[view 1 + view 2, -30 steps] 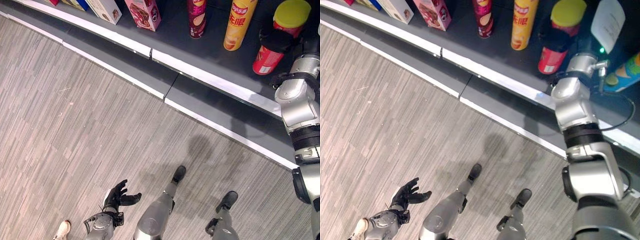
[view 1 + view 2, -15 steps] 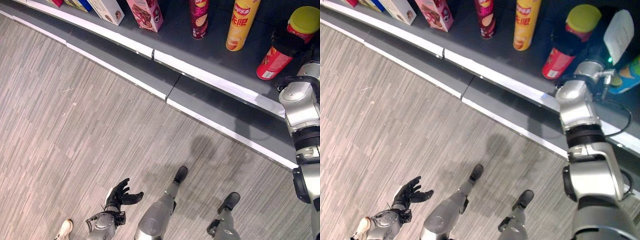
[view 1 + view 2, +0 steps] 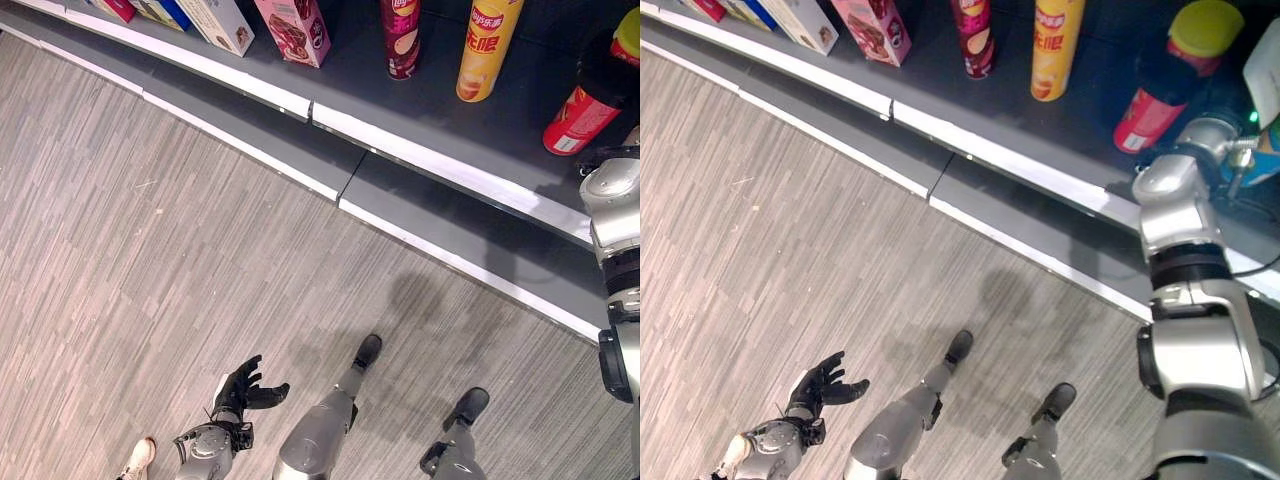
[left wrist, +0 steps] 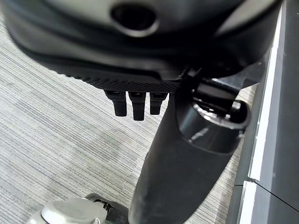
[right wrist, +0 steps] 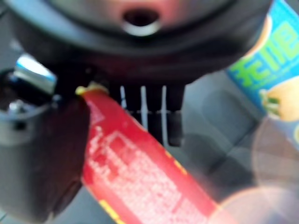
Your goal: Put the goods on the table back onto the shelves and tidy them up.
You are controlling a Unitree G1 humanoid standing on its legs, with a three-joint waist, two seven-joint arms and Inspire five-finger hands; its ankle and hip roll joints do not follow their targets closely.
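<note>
We see a red chip can with a yellow-green lid, tilted, its base resting on the dark shelf at about two o'clock in the head views. A dark band crosses its upper body where the right hand wraps it; in the right wrist view the red printed wall of the can runs between the thumb and the row of fingers, so we read the hand as curled round the can. Beside it a blue can shows.

Compared with a second ago, the whole scene sits lower and further right in both head views, which we take as the camera shifting; the red can now leans with its lid more toward the upper right, and the right arm reaches further toward that edge.

Along the shelf toward twelve o'clock stand a yellow chip can, a maroon chip can, a pink box and a white box.

The left hand hangs at seven o'clock above the wood-patterned floor, fingers loosely spread and holding nothing. A person's pale shoe shows near it.
</note>
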